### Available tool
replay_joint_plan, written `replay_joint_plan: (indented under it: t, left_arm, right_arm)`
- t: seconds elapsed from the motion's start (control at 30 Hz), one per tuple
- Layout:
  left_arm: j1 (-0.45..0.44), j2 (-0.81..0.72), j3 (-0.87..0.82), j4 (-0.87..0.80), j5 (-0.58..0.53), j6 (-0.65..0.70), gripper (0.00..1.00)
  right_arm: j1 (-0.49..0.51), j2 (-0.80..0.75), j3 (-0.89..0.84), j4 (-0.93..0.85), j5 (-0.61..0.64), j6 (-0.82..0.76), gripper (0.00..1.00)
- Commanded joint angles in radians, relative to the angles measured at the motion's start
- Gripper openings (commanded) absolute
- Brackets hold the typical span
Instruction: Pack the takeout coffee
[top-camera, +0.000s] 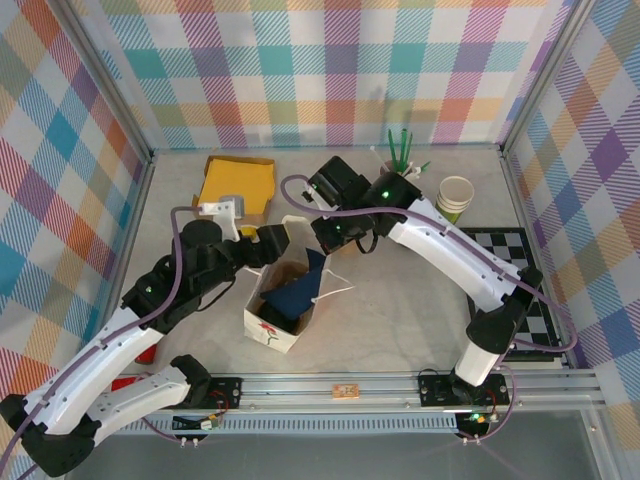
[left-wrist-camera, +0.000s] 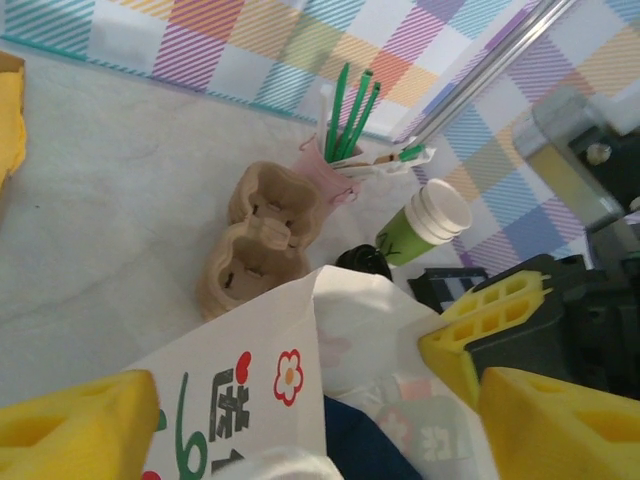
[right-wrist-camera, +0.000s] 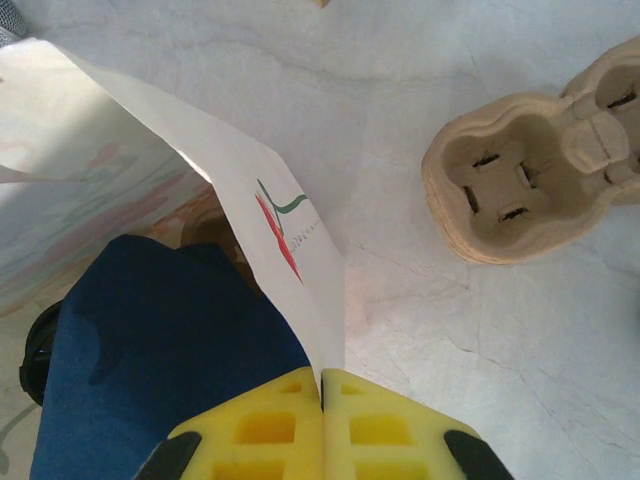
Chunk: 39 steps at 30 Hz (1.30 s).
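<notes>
Two grippers: right gripper (right-wrist-camera: 322, 385) pinches the white flowered paper bag (top-camera: 268, 325) by its rim, left gripper (left-wrist-camera: 300, 400) gapes over it. We judge bag-opening underway; next, grasp the black-lidded takeout coffee cup (left-wrist-camera: 365, 262).

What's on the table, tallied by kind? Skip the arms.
paper cups: 4 (takeout coffee, mostly hidden behind the bag; stack of three lidless cups)
paper bag: 1
pulp cup carrier: 1
pink pot of sticks: 1
yellow box: 1
checkerboard: 1
red item, mostly hidden: 1
Total: 10
</notes>
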<state>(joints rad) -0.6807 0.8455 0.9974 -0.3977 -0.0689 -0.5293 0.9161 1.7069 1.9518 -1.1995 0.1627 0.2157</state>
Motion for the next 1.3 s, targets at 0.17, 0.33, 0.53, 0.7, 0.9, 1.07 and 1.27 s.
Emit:
replay_joint_plan:
  t: [0.17,0.33,0.53,0.7,0.9,1.07,1.27]
  left_arm:
    - [0.067,0.012,0.050,0.037,0.176,-0.100,0.74]
    - [0.079,0.038,0.071,0.017,0.233,-0.143,0.79]
    - [0.086,0.050,0.098,-0.016,0.231,-0.154,1.00]
    - [0.091,0.062,0.144,-0.070,0.227,-0.137,1.00]
    - [0.115,0.048,0.171,-0.136,0.239,-0.113,1.00]
    - [0.140,0.033,0.163,-0.160,0.265,-0.113,1.00]
    - [0.156,0.035,0.169,-0.191,0.277,-0.097,1.00]
  right_arm:
    - [0.004,0.025,0.051,-0.035,0.024,-0.020,0.00]
    - [0.004,0.042,0.059,-0.039,0.018,-0.016,0.00]
    - [0.006,0.036,0.059,-0.036,0.009,-0.009,0.00]
    - [0.006,0.049,0.068,-0.052,0.052,-0.021,0.00]
    - [0.001,0.074,0.109,-0.089,0.118,-0.021,0.00]
    - [-0.005,0.079,0.127,-0.097,0.132,-0.020,0.00]
    - [-0.006,0.085,0.150,-0.109,0.142,-0.024,0.00]
